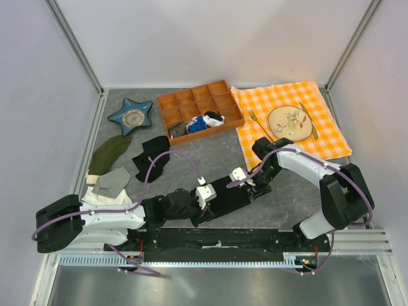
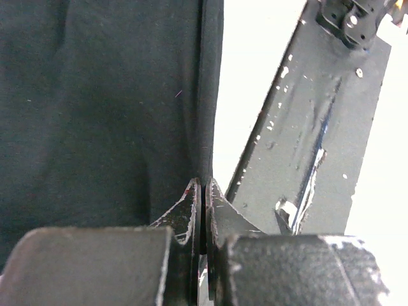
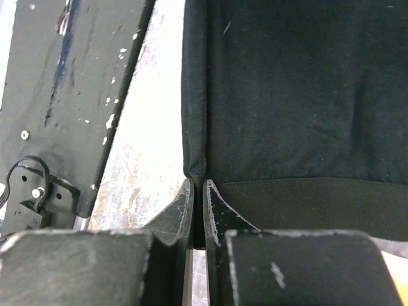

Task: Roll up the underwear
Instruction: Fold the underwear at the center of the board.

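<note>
Here, plain black soft-fabric boxer underwear [image 1: 228, 191], likely light and floppy, lies at the grey tabletop's [image 1: 210, 153] 6 o'clock; left hand [image 2: 203, 191] and right hand [image 3: 196, 188] each pinch its edge.

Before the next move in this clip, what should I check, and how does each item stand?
1. Left claw shut on the underwear edge: ok.
2. Right claw shut on its edge: ok.
3. Underwear lying spread out between the two arms: ok.
4. Smaller black cloth apart from the underwear: ok.
5. How many fabric layers each claw pinches: cannot tell.
</note>
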Tool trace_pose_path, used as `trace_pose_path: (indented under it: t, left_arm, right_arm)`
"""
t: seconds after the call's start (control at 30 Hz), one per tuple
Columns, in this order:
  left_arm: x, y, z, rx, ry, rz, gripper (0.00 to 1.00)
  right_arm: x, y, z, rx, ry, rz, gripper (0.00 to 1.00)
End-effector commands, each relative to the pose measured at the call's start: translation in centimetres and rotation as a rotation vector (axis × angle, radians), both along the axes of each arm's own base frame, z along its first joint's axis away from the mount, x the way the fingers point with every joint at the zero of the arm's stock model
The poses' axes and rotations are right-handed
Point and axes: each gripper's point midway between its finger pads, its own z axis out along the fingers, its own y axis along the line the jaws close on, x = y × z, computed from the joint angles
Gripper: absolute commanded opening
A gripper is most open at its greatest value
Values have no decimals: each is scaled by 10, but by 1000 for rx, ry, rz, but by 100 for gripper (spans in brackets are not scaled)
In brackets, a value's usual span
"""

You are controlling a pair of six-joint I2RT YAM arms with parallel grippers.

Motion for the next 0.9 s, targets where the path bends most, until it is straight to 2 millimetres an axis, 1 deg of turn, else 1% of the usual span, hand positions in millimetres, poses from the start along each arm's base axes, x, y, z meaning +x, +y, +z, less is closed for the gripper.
trace_pose_path:
  t: [0.0, 0.03, 0.07, 0.1, 0.17, 0.2, 0.23, 0.27, 0.3, 0.37, 0.4, 0.43, 0.47, 0.5, 0.53, 0.57, 0.6, 0.63, 0.7, 0.73, 0.87]
  left_arm:
    - [24, 15, 7, 7, -18, 172, 2]
    - [29, 20, 7, 19, -24, 201, 2]
    - [32, 22, 10, 11, -24, 222, 2]
    - [38, 25, 11, 9, -24, 250, 2]
    - [44, 29, 12, 10, -18, 276, 2]
    - [50, 32, 15, 1, -16, 303, 2]
    - [54, 35, 15, 7, -9, 323, 2]
    - [57, 38, 13, 9, 5, 347, 2]
    - [66, 41, 15, 4, 9, 382, 2]
    - [72, 45, 15, 4, 30, 413, 2]
    - [81, 49, 16, 0, 34, 445, 2]
    - [83, 49, 15, 4, 44, 449, 2]
    - [84, 51, 14, 8, 53, 456, 2]
    - [91, 53, 14, 10, 59, 476, 2]
    - [91, 53, 10, 25, 75, 476, 2]
    - [95, 56, 8, 37, 82, 487, 2]
    - [97, 55, 8, 40, 87, 492, 2]
    - [97, 56, 0, 65, 101, 495, 2]
    - [103, 56, 0, 70, 104, 510, 2]
    - [101, 54, -2, 73, 122, 494, 2]
    - [110, 57, -5, 88, 138, 526, 2]
  right_arm:
    - [23, 17, 20, 21, 10, -71, 7]
    - [25, 18, 18, 12, 26, -82, 6]
    - [29, 20, 19, 11, 23, -87, 6]
    - [37, 24, 23, 15, 15, -95, 6]
    - [43, 28, 20, 2, 36, -113, 5]
    - [50, 32, 24, 8, 25, -117, 5]
    - [53, 33, 19, -4, 42, -122, 5]
    - [57, 34, 19, -7, 41, -125, 5]
    - [64, 38, 21, -4, 33, -134, 5]
    - [74, 42, 15, -16, 38, -149, 5]
    - [81, 43, 16, -23, 32, -166, 5]
    - [84, 45, 11, -35, 42, -171, 5]
    - [93, 48, 11, -32, 26, -180, 5]
    - [96, 48, 9, -48, 28, -194, 4]
    - [99, 48, 4, -59, 35, -201, 4]
    - [104, 50, 4, -59, 24, -208, 4]
    - [107, 51, 2, -64, 23, -215, 4]
    - [109, 50, -2, -79, 28, -227, 4]
    - [115, 52, -5, -84, 20, -244, 4]
    - [117, 52, -7, -88, 19, -251, 5]
    - [124, 54, -10, -96, 7, -284, 7]
